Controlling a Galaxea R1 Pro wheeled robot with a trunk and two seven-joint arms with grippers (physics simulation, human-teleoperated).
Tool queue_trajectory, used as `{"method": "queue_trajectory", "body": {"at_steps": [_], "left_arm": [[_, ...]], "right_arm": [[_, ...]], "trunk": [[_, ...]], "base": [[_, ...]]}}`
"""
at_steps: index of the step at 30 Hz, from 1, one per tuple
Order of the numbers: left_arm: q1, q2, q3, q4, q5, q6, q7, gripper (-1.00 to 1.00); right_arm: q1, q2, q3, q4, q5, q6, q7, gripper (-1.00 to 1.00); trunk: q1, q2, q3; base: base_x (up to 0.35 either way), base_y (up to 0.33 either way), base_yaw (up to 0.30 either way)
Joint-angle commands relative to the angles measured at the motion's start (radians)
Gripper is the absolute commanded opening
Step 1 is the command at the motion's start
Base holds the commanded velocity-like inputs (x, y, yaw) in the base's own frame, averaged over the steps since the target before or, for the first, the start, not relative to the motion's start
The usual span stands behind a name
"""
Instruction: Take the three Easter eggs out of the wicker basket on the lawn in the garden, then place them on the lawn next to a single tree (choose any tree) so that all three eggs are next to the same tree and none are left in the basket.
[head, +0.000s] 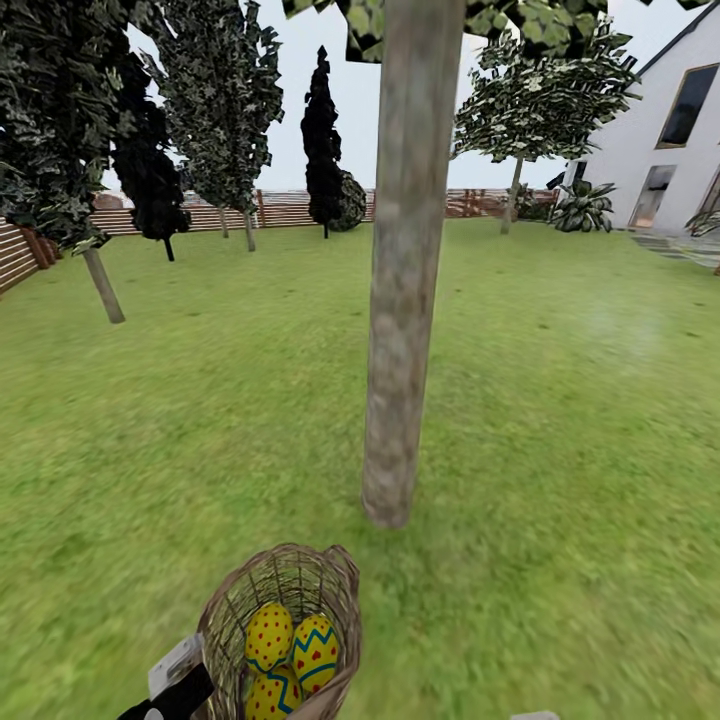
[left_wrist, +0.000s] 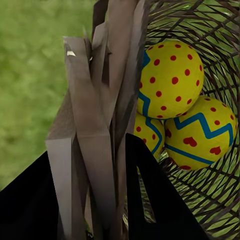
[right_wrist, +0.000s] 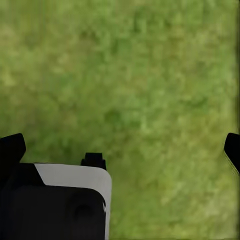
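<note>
Left end effector (left_wrist: 107, 200) pinching the basket (head: 285, 625) rim, three eggs (head: 290, 650) inside with no readable writing, tree (head: 405, 300) just beyond, open lawn (head: 560, 450) all around, right end effector (right_wrist: 122, 147) spread over grass

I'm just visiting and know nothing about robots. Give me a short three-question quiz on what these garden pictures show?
1. How many Easter eggs lie in the wicker basket?
2. True or false: the left gripper clamps the basket's rim.
3. The right gripper hangs over: A) lawn B) fence C) an egg?

Key: 1. Three. 2. True; its fingers straddle the woven wall. 3. A, with its fingertips wide apart. The basket sits just short of the thick tree trunk.
</note>
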Motion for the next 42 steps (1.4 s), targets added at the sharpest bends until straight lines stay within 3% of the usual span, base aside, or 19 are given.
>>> {"method": "queue_trajectory", "body": {"at_steps": [1,30,35,38,42], "left_arm": [[-0.001,0.000,0.000,-0.003,0.014,0.006,0.005,-1.00],[-0.001,0.001,0.001,-0.003,0.014,0.006,0.004,-1.00],[-0.001,0.001,0.002,-0.004,0.014,0.004,0.001,-1.00],[-0.001,-0.001,0.054,-0.004,0.013,0.004,0.001,-1.00],[-0.001,0.001,0.069,-0.004,0.012,0.004,0.001,-1.00]], "right_arm": [[-0.001,0.000,-0.008,0.002,0.010,-0.004,-0.003,1.00],[-0.001,-0.001,-0.008,0.000,0.010,-0.006,-0.003,1.00],[-0.001,-0.002,-0.008,-0.001,0.010,-0.006,-0.003,1.00],[-0.001,-0.002,-0.009,-0.002,0.008,-0.007,-0.003,1.00],[-0.001,-0.002,-0.009,-0.004,0.005,-0.007,-0.003,1.00]], "trunk": [[0.001,-0.002,-0.002],[0.001,-0.002,-0.002],[0.001,-0.002,-0.002],[0.001,-0.002,-0.002],[0.001,-0.002,-0.002]], "base": [[0.296,-0.157,0.000],[0.297,-0.155,0.000],[0.040,-0.010,0.000],[0.000,0.000,0.000],[0.000,0.000,0.000]]}}
